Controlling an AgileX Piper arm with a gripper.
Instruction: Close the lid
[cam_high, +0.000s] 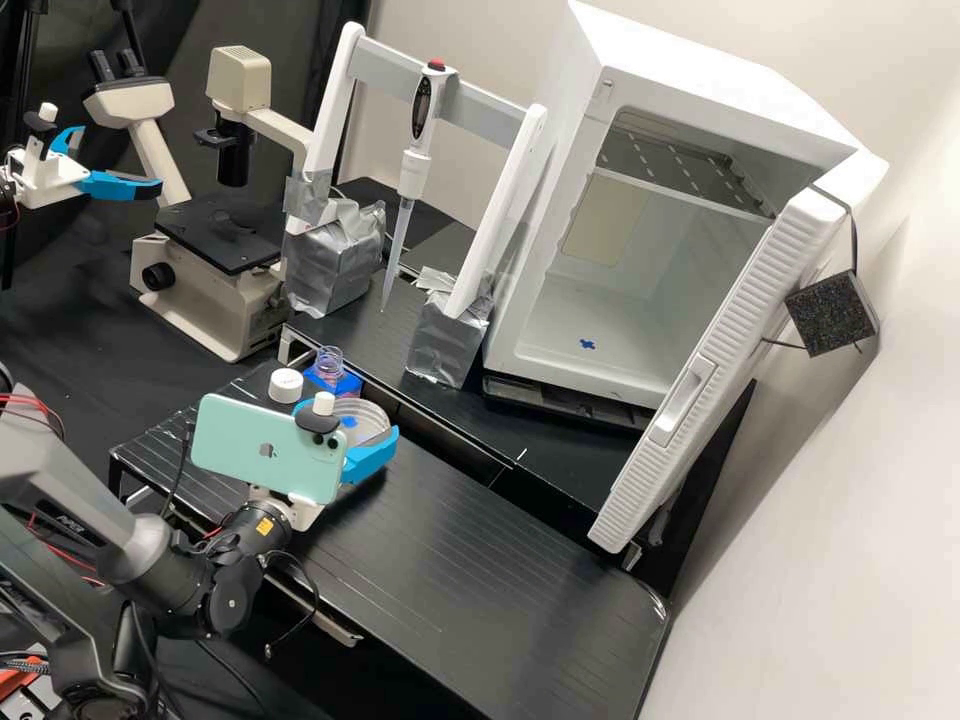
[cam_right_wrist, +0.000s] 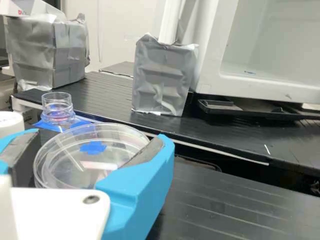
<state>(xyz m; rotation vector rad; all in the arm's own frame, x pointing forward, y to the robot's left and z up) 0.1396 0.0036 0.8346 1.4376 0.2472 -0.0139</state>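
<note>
So your end effector (cam_high: 347, 419) is gripping the clear petri dish (cam_right_wrist: 82, 167) at the worktop (cam_high: 470, 560), near the open bottle (cam_right_wrist: 57, 107); I can't tell how the lid's sitting. Wrist view's giving you the blue mark (cam_right_wrist: 93, 147) closer up; high view's showing you the standing pipette (cam_high: 413, 160).

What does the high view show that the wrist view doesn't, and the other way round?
High view: a pipette on its stand, a mint-green phone and a white cabinet's open door.
Wrist view: dark pads lining the gripper.
Both: a clear round dish, a white cap and a clear-necked bottle.
</note>
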